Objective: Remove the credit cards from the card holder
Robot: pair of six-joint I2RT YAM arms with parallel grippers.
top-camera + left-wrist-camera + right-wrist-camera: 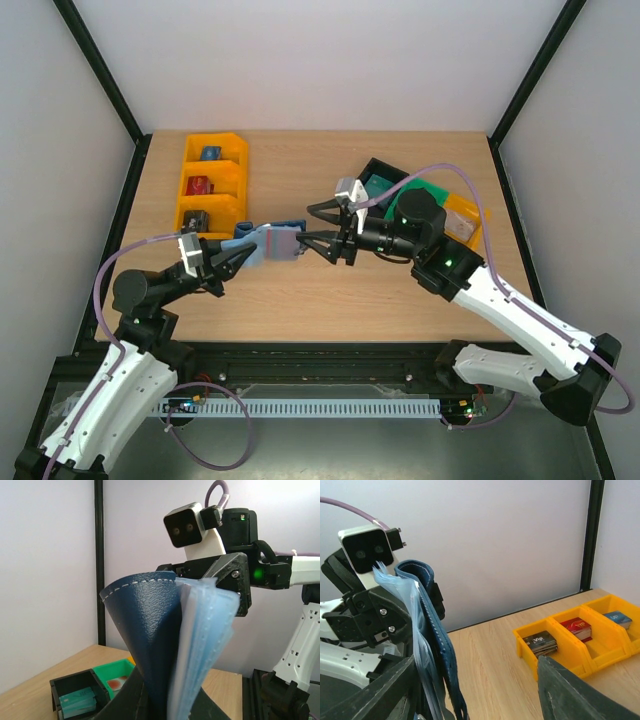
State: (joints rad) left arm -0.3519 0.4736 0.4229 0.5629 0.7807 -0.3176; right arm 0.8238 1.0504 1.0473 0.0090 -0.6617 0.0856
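Observation:
My left gripper (pixel 243 255) is shut on the lower end of the card holder (pixel 272 243) and holds it in the air over the table's middle. In the left wrist view the card holder (pixel 145 625) stands fanned open, its navy cover on the left and pale blue inner panels (pixel 207 630) on the right. The credit cards cannot be told apart from those panels. My right gripper (pixel 305 222) is open at the holder's free end. In the right wrist view the holder (pixel 432 630) hangs just inside the left finger (pixel 375 695), and the other finger (pixel 575 695) is far off.
A yellow three-part bin (pixel 212 185) with small card stacks sits at the back left. At the back right, under the right arm, are a black bin (pixel 385 180), a green bin (pixel 117 672) and an orange bin (pixel 462 215). Black frame posts edge the table.

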